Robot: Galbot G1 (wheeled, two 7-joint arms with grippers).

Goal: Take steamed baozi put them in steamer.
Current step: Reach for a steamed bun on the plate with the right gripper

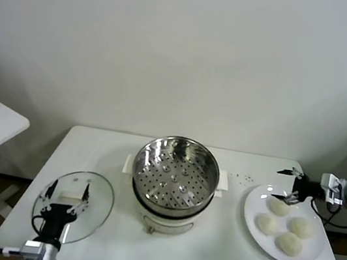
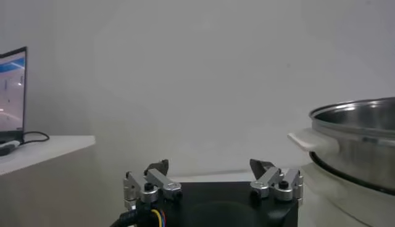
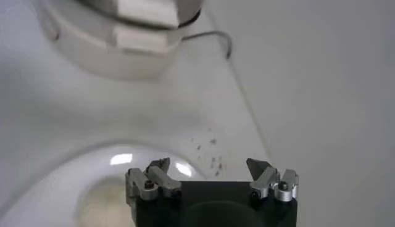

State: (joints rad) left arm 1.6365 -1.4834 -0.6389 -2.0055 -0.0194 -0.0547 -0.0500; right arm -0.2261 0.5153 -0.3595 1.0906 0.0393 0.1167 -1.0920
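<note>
While steamer [image 1: 176, 173] sits empty at frame centre on white tabletop [image 1: 220, 249], four steamed baozi [image 1: 285, 225] wait on plate [image 1: 250, 218], right of frame. Right gripper [image 1: 294, 186] hovers over rear bun, fingers wide, empty: reach step. Next: descend, close gently. Left gripper [image 1: 66, 195] idle above glass lid [image 1: 97, 214], lower left, open, empty. No readable writing.
</note>
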